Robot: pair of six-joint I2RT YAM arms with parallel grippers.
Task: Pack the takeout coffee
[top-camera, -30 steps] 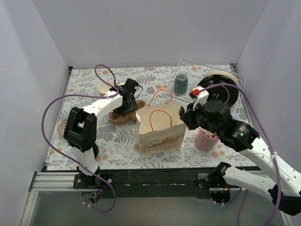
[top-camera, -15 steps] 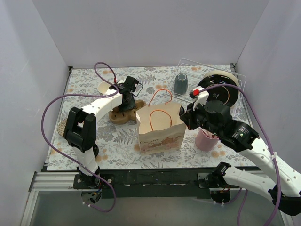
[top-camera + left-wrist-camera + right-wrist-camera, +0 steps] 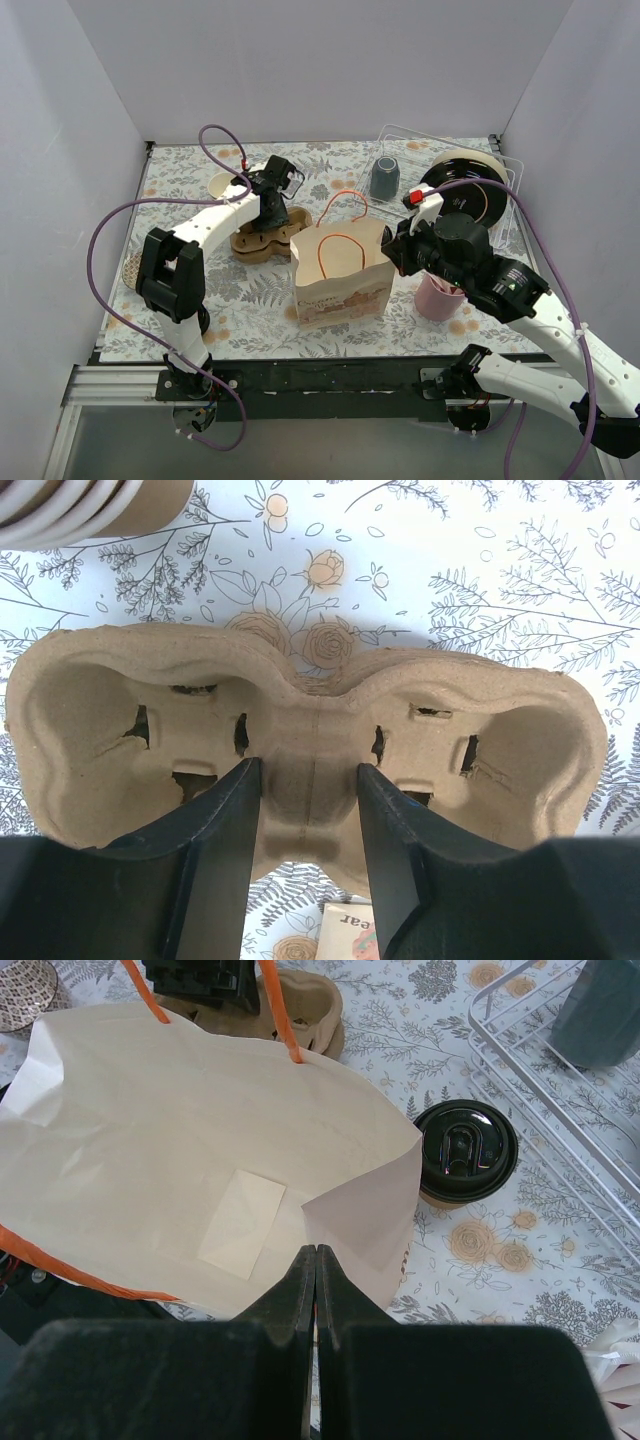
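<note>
Top view: left tool [image 3: 268, 211] over pulp carrier [image 3: 254, 245]. Left wrist: jaws closed, gripping its middle. Right wrist: right tool [image 3: 315, 1260] clenched on paper bag [image 3: 180, 1130] rim, likely propping it open; takeout coffee [image 3: 466, 1152] upright on counter [image 3: 490, 1260], right of bag.

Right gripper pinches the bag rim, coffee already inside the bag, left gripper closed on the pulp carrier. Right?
No: the takeout coffee stands outside, beside the paper bag (right wrist view). The right gripper pinching the rim and left gripper closed on the pulp carrier are correct.
</note>
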